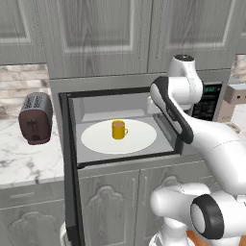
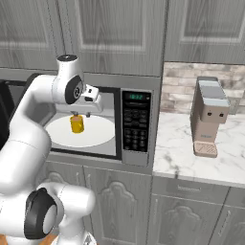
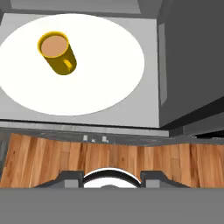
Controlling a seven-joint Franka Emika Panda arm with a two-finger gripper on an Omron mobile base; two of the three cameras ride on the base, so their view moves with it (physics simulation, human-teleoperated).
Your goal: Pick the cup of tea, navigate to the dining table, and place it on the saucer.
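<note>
Cup of tea (image 3: 57, 52) sits upright at 11 o'clock from your gripper (image 3: 111, 178), jaws partly open, empty, outside the microwave (image 3: 162, 65).

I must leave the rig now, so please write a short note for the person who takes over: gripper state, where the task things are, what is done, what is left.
Gripper: jaws apart, holding nothing, in front of the open microwave, above and short of the cup.
Cup of tea: upright on the white microwave plate inside the oven, tea inside, handle turned toward the door opening.
Done: microwave door is open; arm is near the opening.
Left: reach in, grasp the cup, lift it out, drive to the dining table, set it on the saucer.
</note>
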